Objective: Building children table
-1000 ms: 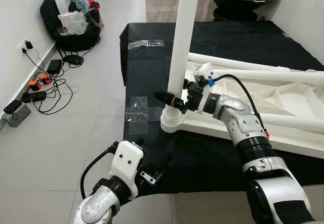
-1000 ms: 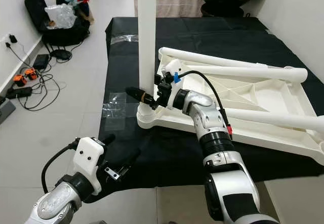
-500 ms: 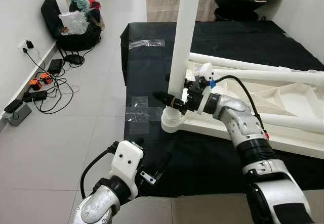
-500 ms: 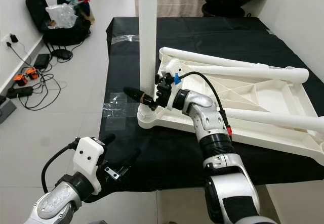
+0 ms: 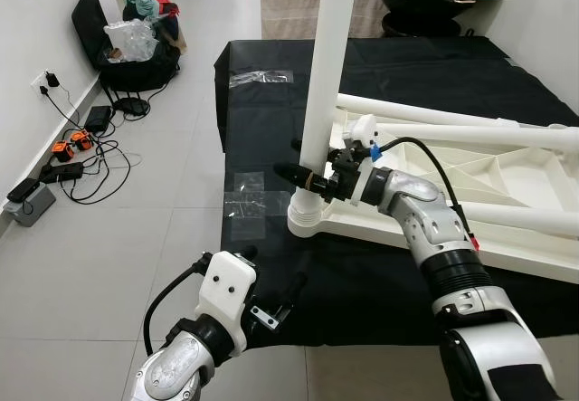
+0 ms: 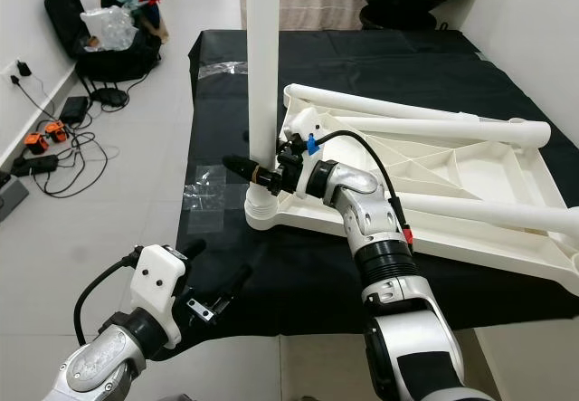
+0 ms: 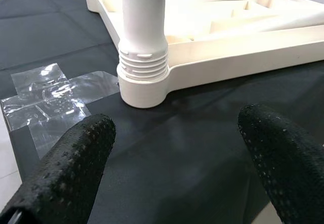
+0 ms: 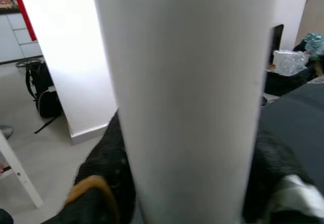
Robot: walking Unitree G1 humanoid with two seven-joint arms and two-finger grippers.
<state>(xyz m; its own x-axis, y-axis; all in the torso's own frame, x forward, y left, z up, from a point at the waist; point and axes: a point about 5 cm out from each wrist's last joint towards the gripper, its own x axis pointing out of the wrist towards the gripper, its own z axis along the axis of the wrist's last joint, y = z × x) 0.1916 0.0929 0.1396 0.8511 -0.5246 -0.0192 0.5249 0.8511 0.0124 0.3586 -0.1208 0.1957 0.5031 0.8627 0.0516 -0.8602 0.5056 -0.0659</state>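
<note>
While the upturned white plastic table top point(image 5: 470, 193) lies on the black-covered worktop point(image 5: 271, 84) in the eye views, its upright white tubular leg point(image 5: 324, 84) is clasped by the right gripper point(image 5: 303, 176), and in the left wrist view the left gripper point(image 7: 174, 168) fingers are spread wide.

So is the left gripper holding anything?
No, the left gripper is open, hovering above the black cloth short of the leg.

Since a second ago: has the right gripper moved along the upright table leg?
Barely. The right gripper stays clamped on the upright table leg, just above the threaded socket of the upturned tabletop; only its wrist has turned slightly.
</note>
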